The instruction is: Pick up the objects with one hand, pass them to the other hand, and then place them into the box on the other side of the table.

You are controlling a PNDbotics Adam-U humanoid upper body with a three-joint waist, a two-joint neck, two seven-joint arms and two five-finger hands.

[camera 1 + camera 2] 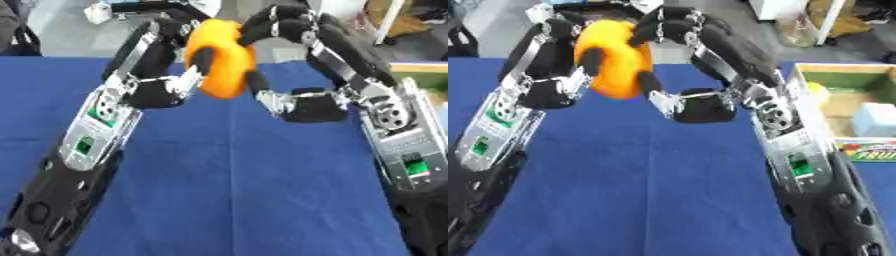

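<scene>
Orange (pixel 223 57) sits between my two hands above the blue table (pixel 245 190), left hand (pixel 153 75) curled round one side, right hand (pixel 297 60) curled round the other; box (pixel 859 107) lies beside my right forearm

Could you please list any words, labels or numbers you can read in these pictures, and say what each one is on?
"FRU...": coloured letters on the front edge of the box, cut off at the picture's right edge.
Green patches on both forearms: no text can be read.
The orange object: no writing shows.
</scene>
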